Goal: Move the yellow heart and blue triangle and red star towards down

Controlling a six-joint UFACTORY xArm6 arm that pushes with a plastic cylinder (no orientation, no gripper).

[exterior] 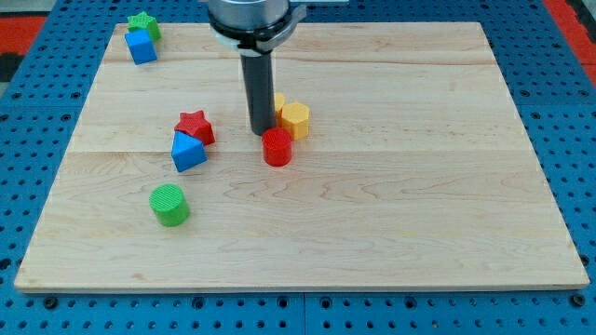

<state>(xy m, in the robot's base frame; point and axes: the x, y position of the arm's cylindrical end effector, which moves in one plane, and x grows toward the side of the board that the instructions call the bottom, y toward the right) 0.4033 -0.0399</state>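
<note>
Tip: my tip (262, 131) has nothing to open or shut; it is just a rod end resting on the board (419, 214). It holds nothing. It stands near the middle, just above the red round block (277, 147) and right beside the yellow blocks.
Yellow heart: I see a yellow block (295, 119) at the rod's right side in the view, and a bit more yellow (278, 100) peeking out behind the rod. I cannot tell which one is the heart.
Red star: the red star (195, 126) sits to the view's left of my tip, touching the blue triangle (188, 151) just below it.
Other blocks: a green round block (169, 205) lies lower left. A green star (143, 24) and a blue cube (141, 46) sit in the top left corner.
How they will handle: I think these blocks are small, light, hard and a bit slippery on the wood. They may spin or slide off sideways.
Where to push: I would put my tip at each block's top side, right at its middle, and push slowly down.
</note>
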